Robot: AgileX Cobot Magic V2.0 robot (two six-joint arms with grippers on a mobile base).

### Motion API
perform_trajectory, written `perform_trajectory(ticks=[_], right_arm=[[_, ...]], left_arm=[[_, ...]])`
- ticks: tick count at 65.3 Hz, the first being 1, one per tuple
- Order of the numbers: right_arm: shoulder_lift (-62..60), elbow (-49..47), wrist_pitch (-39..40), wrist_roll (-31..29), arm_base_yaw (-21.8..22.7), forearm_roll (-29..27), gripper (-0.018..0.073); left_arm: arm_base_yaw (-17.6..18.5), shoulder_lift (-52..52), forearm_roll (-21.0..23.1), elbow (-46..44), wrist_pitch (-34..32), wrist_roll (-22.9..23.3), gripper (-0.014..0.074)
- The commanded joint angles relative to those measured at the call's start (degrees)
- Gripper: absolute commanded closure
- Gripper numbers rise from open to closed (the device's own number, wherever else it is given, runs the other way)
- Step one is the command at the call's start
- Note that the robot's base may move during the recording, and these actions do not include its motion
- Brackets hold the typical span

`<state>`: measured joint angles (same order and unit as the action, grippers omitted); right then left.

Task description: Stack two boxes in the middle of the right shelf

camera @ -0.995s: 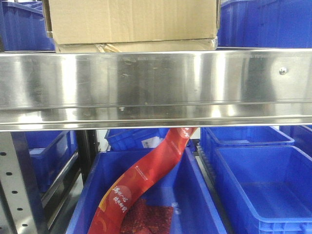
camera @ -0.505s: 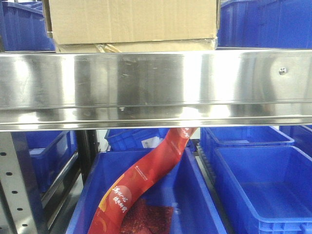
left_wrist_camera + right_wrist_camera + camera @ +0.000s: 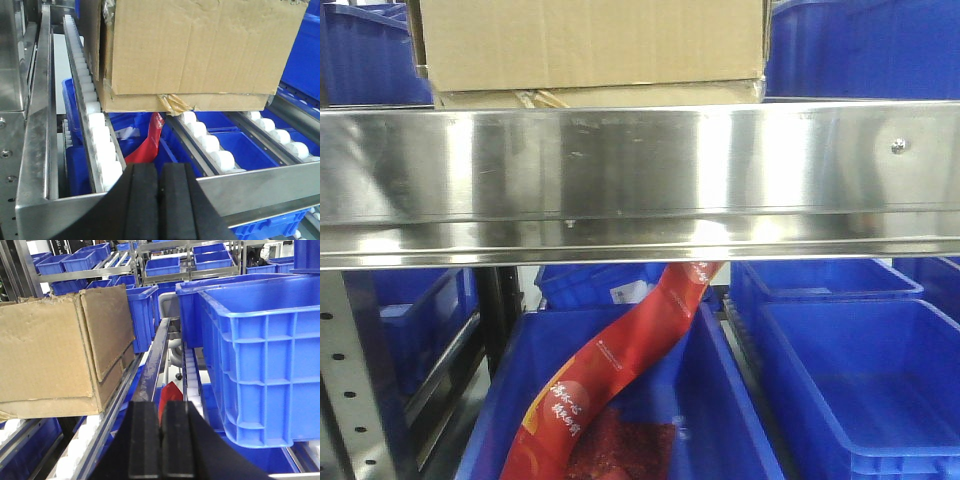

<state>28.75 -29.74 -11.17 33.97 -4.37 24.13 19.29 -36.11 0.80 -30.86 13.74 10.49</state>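
Large box (image 3: 200, 47) sits on flat box (image 3: 185, 102), both on shelf (image 3: 640, 175) rollers. Left gripper (image 3: 160, 205) and right gripper (image 3: 161, 440): pads together, empty. Advice: withdraw straight back, clear of the shelf lip.

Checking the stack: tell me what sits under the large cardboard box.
Under the large box lies the flatter box with peeling tape, resting on the white rollers. Its rear and underside are hidden.

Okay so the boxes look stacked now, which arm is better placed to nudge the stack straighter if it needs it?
Left, probably. The left gripper, shut and empty, faces the large box on the flatter box head-on. The right gripper sees the stack off to its side.
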Motion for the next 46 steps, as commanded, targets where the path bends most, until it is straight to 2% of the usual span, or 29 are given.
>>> perform_trajectory(ticks=[1,19,23,26,30,34,37,46], right_arm=[[-0.4,0.1,1.4,-0.1,0.2,0.3,0.072],[-0.5,0.1,0.8,-0.1,0.2,0.2,0.072],[-1.4,0.9,0.1,-0.4,0.2,-2.9,0.072],[-2.7,2.1,0.1,-5.4,0.3,-7.3,0.072],[-5.6,4.4,0.5,-18.5,0.3,-14.0,0.072],[-8.7,7.4,0.5,-26.9,0.5,-18.4,0.072],[-11.0,9.3,0.6,-28.7,0.7,-18.8,0.072],[-18.0,15.8,4.5,-29.0,3.2,-18.8,0.072]], left_arm=[[-0.3,0.3,0.4,0.0,-1.3,0.4,0.0707],[-0.3,0.3,0.4,0.0,-1.3,0.4,0.0707],[-0.3,0.3,0.4,0.0,-1.3,0.4,0.0707],[-0.3,0.3,0.4,0.0,-1.3,0.4,0.0707],[-0.3,0.3,0.4,0.0,-1.3,0.4,0.0707],[-0.3,0.3,0.4,0.0,-1.3,0.4,0.0707],[-0.3,0.3,0.4,0.0,-1.3,0.4,0.0707],[-0.3,0.3,0.4,0.0,-1.3,0.4,0.0707]])
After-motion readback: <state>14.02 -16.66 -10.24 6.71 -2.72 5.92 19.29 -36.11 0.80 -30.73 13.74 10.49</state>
